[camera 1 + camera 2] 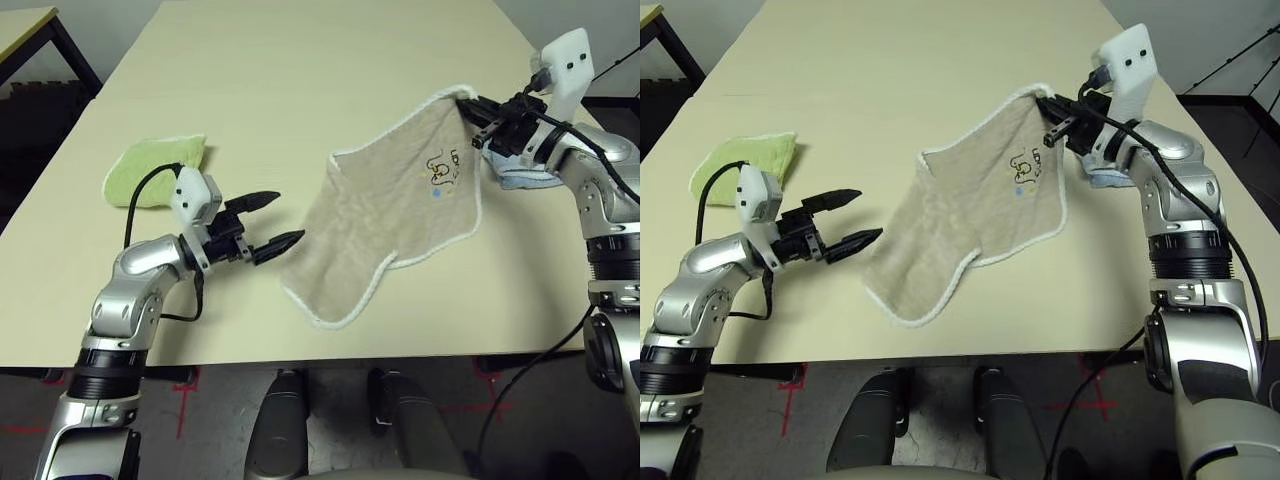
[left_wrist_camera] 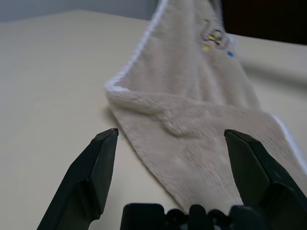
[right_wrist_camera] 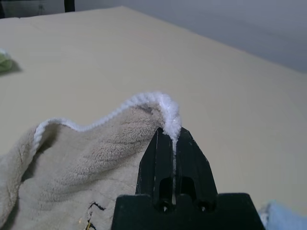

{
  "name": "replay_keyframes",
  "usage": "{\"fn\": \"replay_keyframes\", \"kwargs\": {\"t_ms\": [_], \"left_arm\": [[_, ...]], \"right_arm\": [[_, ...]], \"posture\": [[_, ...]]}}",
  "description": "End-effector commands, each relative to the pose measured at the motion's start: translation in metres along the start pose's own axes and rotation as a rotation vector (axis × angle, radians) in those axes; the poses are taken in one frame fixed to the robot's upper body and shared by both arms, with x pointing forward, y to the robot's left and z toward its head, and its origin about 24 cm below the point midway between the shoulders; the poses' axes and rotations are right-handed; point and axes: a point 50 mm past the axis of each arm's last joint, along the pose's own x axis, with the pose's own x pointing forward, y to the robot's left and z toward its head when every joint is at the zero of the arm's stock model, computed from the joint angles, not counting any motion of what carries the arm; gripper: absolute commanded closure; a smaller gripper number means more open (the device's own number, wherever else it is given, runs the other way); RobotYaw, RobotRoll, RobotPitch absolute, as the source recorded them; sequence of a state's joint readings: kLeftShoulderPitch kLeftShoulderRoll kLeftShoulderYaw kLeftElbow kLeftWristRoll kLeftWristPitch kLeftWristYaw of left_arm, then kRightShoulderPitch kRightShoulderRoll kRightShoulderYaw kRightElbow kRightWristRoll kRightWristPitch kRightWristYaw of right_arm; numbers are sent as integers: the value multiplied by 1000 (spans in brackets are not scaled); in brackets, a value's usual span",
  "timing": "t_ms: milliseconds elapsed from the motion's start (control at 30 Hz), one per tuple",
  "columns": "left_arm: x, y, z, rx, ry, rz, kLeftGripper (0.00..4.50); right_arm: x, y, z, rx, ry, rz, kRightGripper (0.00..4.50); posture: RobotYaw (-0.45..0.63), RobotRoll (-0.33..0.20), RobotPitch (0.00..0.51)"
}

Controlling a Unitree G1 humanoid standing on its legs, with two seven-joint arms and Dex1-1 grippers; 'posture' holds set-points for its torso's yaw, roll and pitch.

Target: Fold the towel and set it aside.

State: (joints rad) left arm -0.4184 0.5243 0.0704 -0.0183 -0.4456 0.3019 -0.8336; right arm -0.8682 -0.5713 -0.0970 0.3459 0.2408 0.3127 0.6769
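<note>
The right end effector [image 1: 478,122] is pressed together on a white-trimmed corner of the towel [image 1: 385,205], holding that corner up off the desk [image 1: 300,60]. From there the beige cloth drapes down toward the robot, its lower end resting on the desk near the front edge. The right wrist view shows the pinch closely: the white trim [image 3: 169,117] rises just out of the two closed black fingers [image 3: 158,160], a detail the head views leave small. The head views in turn show the dark embroidered logo [image 1: 441,168] with its blue dot, facing up on the hanging cloth.

The left end effector [image 1: 272,222] is spread wide, low over the desk, just beside the towel's near left edge and holding nothing. The left wrist view shows the towel's fold lying between and beyond its open fingers [image 2: 96,167].

A light green folded towel [image 1: 155,168] lies on the desk to the left, well apart. A bit of light blue cloth [image 1: 525,180] shows under the right arm.
</note>
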Motion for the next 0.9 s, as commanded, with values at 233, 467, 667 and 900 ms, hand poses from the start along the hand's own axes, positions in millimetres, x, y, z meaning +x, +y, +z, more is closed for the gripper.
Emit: {"fn": "replay_keyframes", "kwargs": {"t_ms": [233,467,667,900], "left_arm": [[35,31,17,-176,-20,358,0],[62,29,29,-203,100,419,0],[85,24,32,-293,188,349,0],[105,14,29,-327,239,251,0]], "right_arm": [[-2,-1,2,-30,-36,-3,4470],[-2,4,-1,-25,-36,14,4470],[2,4,15,-49,-134,-2,4470],[7,3,35,-99,-214,-2,4470]], "posture": [[157,0,164],[153,0,158],[143,0,154],[133,0,157]]}}
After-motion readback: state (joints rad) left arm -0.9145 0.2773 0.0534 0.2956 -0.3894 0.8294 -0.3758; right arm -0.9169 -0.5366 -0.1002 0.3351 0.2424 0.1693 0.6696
